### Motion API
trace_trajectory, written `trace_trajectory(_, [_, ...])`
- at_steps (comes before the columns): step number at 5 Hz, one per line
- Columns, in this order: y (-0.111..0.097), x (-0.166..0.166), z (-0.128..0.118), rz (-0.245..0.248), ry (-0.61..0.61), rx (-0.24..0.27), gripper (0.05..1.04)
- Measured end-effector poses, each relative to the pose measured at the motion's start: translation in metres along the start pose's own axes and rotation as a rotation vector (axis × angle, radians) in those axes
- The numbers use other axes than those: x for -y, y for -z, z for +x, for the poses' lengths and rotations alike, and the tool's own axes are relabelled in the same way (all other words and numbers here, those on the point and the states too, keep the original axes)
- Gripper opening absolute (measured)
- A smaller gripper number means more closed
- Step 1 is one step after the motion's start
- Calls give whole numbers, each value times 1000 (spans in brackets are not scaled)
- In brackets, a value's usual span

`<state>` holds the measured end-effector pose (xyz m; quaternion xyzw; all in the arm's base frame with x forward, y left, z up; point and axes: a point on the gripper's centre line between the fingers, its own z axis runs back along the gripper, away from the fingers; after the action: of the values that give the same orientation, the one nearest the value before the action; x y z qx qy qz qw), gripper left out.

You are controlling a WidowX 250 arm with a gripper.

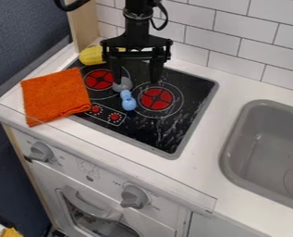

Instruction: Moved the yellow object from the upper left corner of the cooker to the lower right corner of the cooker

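Your drop spot is the lower right of the cooker [167,136]. Clear the orange cloth [56,95] and blue object [129,102] (snag neither); your end effector [136,79] hangs released, so straddle the yellow object [92,55], upper left, before closing.

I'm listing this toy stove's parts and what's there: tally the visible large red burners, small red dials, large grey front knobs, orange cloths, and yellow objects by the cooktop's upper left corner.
Red burners: 2
Red dials: 2
Grey knobs: 2
Orange cloth: 1
Yellow object: 1
Total: 8
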<state>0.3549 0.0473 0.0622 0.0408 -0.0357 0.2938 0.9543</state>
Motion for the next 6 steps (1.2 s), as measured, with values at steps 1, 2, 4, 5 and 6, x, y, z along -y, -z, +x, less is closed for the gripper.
trace_trajectory(1, [12, -1, -2, 21, 9, -27, 1001])
trace_trajectory(2, [7, -10, 4, 86, 90, -6, 1001])
trace_trajectory(4, [-13, -41, 45, 25, 438, 32, 1001])
trace_trajectory(5, [-1, -58, 69, -54, 597, -45, 1001])
trace_trajectory(6, [6, -71, 92, -18, 709, -19, 1001])
